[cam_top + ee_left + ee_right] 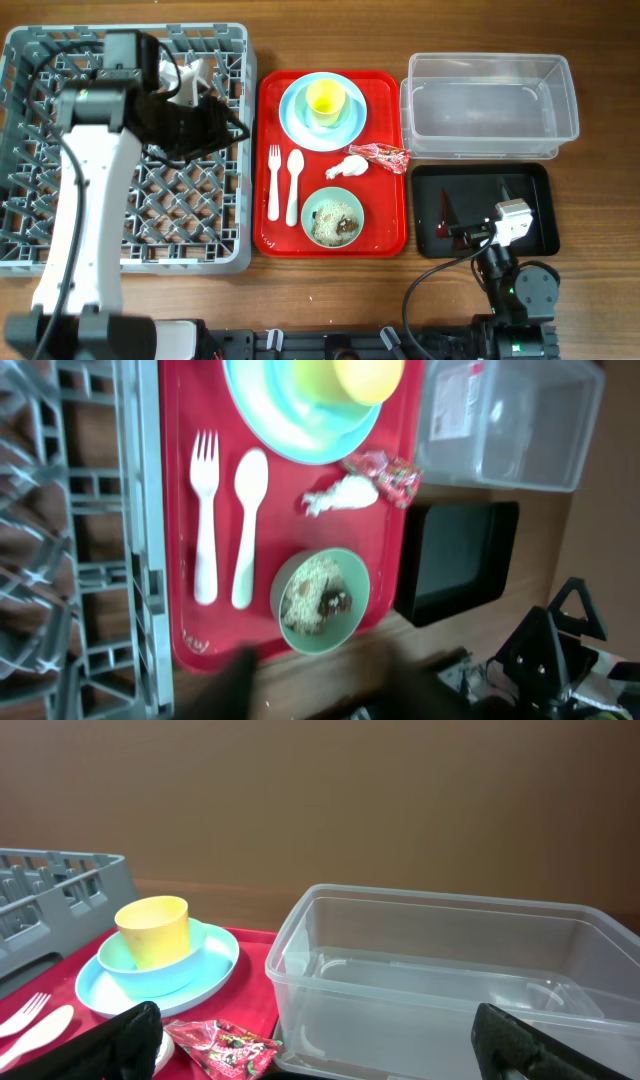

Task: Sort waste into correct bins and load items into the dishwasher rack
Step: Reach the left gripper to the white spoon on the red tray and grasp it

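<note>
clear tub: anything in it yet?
Empty. Overhead and right wrist views show the clear tub with a bare floor; the red wrapper and tissue lie on the red tray.

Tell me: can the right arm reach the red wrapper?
Probably yes. The red wrapper lies uncovered at the red tray's right edge, and the right gripper, open over the black tray nearby, has nothing between.

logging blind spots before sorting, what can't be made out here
Mint green round bowl: dark lump among whitish rice scraps, blurred, too small overhead.
Grey plastic lattice rack: overhead, the left arm covers its middle.
</note>
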Controlling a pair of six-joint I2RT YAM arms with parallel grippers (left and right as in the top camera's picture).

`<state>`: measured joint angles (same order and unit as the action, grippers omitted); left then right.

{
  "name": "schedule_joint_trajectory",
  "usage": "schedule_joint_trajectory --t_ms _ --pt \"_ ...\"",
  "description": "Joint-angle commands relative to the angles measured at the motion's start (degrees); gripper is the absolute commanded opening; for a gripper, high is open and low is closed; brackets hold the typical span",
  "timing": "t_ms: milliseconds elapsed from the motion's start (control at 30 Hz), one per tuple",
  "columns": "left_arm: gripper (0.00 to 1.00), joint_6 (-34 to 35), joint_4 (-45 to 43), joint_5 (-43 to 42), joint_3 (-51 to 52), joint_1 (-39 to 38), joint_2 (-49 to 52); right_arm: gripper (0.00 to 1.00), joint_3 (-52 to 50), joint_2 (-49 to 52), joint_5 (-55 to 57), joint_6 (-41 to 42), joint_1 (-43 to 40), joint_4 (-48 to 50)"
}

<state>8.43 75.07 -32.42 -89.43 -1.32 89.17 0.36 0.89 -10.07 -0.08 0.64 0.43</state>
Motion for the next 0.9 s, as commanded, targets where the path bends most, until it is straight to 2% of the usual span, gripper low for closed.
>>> schedule_joint_trajectory --t_ms 0,67,133,200,233,267,300,400,567,700,867 --pt "0.04 -0.3 2.0 2.6 -0.8 -3.0 3.8 1.0 -0.1 -0.5 0.3 0.2 -0.2 0.3" --pt "0.04 -0.2 2.0 9.4 -0.5 -6.0 4.4 1.0 -0.1 -0.5 0.3 0.2 -0.2 0.3" --pt "0.05 -0.2 1.4 12.5 0.3 -9.6 4.4 1.0 -0.1 -0.5 0.3 0.2 -0.2 0.3" --pt "0.16 0.3 -0.3 13.6 2.0 -12.3 4.4 1.0 -0.1 -0.5 0.3 0.2 -0.2 0.3" --pt "0.19 2.1 -1.9 14.8 3.3 -13.4 4.4 1.0 -0.1 -0.5 0.3 0.2 -0.2 0.3" --pt "0.3 5.5 -5.1 17.4 5.8 -15.0 4.4 1.0 -0.1 -0.5 0.3 0.2 -0.2 0.3" --pt "0.36 8.7 -7.7 19.6 8.0 -16.2 4.4 1.0 -0.1 -0.5 0.3 0.2 -0.2 0.3" --pt "0.36 14.5 -15.2 23.6 12.5 -19.8 4.4 0.99 -0.1 -0.5 0.3 0.2 -0.2 0.3" --pt "0.36 14.8 -23.2 34.8 16.9 -26.2 4.4 1.0 -0.1 -0.5 0.3 0.2 -0.2 0.3" --pt "0.35 17.6 -29.6 35.1 22.0 -27.2 4.4 1.0 -0.1 -0.5 0.3 0.2 -0.2 0.3" --pt "0.34 17.8 -36.7 35.1 27.1 -27.2 4.4 1.0 -0.1 -0.5 0.3 0.2 -0.2 0.3"
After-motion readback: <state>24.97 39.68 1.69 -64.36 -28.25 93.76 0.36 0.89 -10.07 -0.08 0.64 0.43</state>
